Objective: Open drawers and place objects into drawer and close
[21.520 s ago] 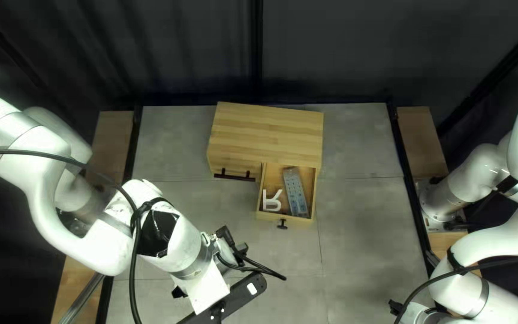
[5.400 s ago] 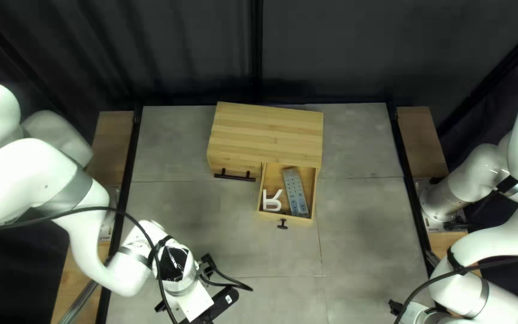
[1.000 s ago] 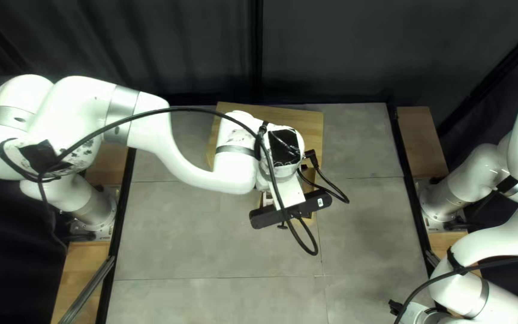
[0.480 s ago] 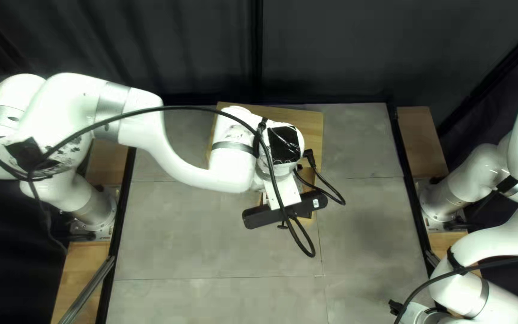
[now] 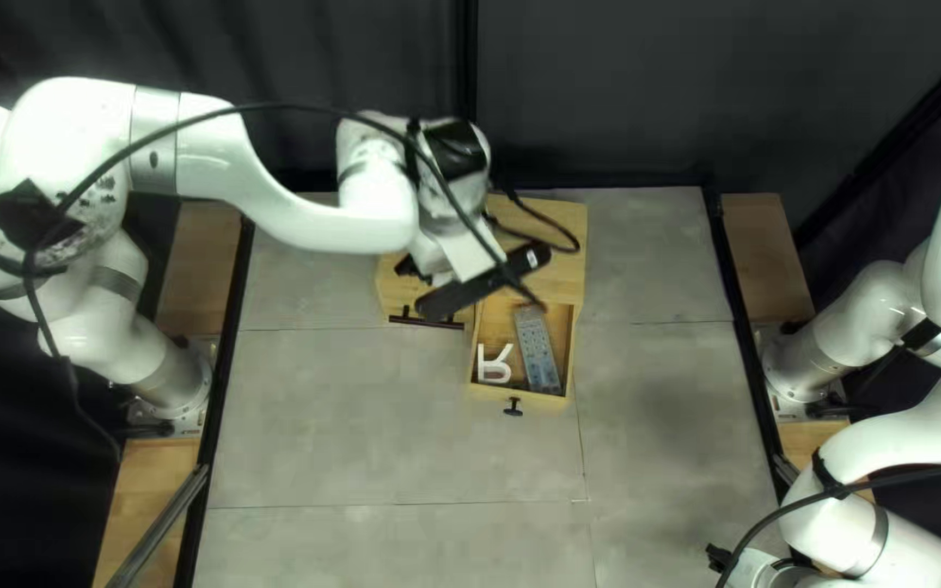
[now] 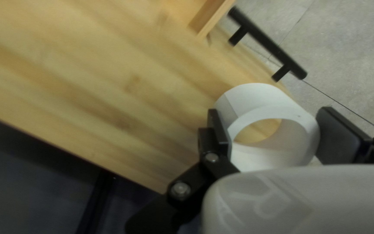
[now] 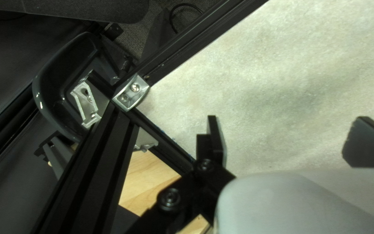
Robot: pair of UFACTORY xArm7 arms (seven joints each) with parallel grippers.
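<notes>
The wooden cabinet [image 5: 553,234] has its right drawer [image 5: 518,399] pulled open, holding a white letter R [image 5: 493,365] and a grey remote [image 5: 537,346]. Its left front, with a long black handle [image 5: 427,320], is flush. My left gripper [image 5: 410,266] is over the cabinet top, mostly covered by its own arm and camera. In the left wrist view both fingers of my left gripper [image 6: 273,130] press a white ring [image 6: 256,98] from two sides, above the wooden top [image 6: 109,86]. My right gripper [image 7: 288,141] stands open with nothing between its fingers.
A small black knob [image 5: 513,407] sticks out from the open drawer's front. Loose black cable [image 5: 558,242] hangs off my left wrist. In the right wrist view, a black frame rail [image 7: 165,141] and metal bracket [image 7: 131,92] lie beside my right gripper.
My left arm came from the near left to over the open drawer, then moved away toward the far edge, uncovering the drawer. The drawer's contents look the same. My right arm has stayed still.
</notes>
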